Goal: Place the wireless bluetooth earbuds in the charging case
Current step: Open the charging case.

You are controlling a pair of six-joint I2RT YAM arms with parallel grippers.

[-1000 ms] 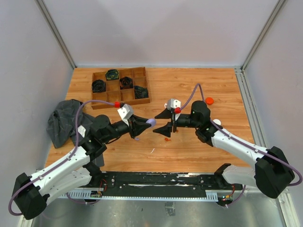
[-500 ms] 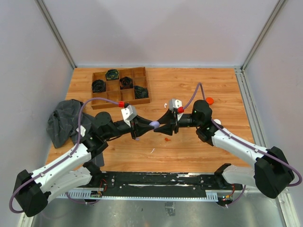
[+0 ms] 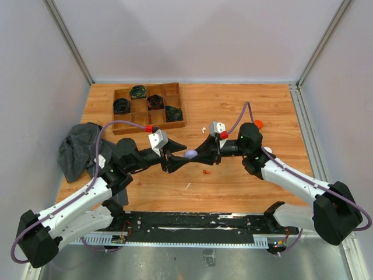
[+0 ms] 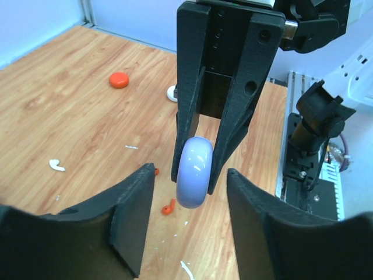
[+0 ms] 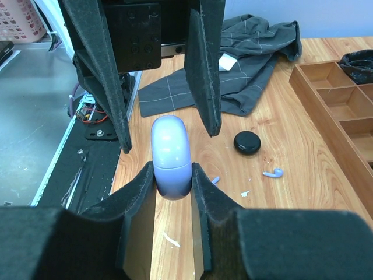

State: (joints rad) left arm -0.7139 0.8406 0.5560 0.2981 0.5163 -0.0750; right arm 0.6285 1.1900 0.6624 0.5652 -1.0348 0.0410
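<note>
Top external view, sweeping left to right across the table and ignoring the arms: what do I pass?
Grey cloth → wooden tray → lavender case → tiny orange earbud → orange puck.

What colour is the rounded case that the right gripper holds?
Lavender; the case shows best in the right wrist view.
</note>
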